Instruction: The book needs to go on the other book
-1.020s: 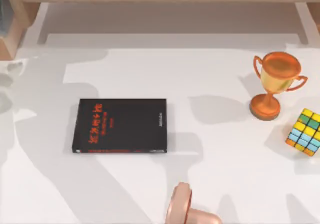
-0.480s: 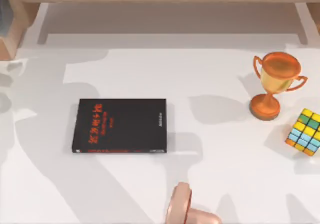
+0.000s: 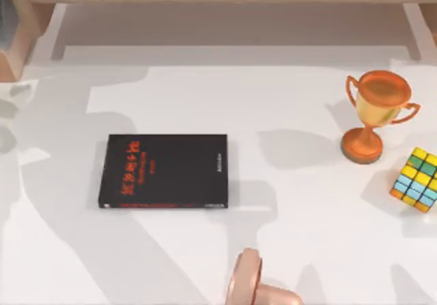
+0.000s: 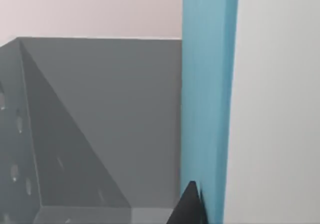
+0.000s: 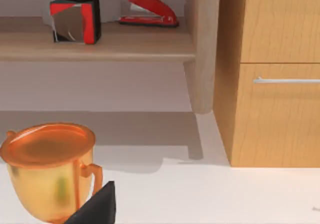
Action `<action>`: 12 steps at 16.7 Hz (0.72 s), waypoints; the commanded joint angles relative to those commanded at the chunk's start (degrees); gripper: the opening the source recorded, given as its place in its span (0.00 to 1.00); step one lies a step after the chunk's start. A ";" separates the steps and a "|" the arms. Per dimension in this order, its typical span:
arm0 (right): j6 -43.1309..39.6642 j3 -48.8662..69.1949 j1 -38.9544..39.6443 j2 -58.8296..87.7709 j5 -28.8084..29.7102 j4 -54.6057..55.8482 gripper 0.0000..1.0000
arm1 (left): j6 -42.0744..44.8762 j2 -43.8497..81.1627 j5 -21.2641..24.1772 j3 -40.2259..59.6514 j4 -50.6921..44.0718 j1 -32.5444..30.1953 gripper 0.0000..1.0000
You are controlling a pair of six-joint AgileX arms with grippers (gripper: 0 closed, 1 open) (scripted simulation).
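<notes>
While the black book [image 3: 164, 171] lies flat on the white table [image 3: 293, 243], tool states are unclear.

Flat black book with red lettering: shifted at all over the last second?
No. The flat black book with red lettering keeps its spot on the white table, same gap to the copper trophy.

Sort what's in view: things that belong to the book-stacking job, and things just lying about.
Job: light blue book; black book; left gripper.
Lying about: trophy; puzzle cube; pink object; red stapler; red-and-black box.
</notes>
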 joint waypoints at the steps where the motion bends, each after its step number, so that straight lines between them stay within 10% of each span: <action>1: 0.00 0.00 0.00 0.00 0.00 0.00 1.00 | 0.00 -0.47 0.08 -0.30 -0.17 0.09 0.00; 12: 0.00 0.00 0.00 0.00 0.00 0.00 1.00 | 2.13 -5.66 -3.13 -2.91 -1.10 -0.55 0.00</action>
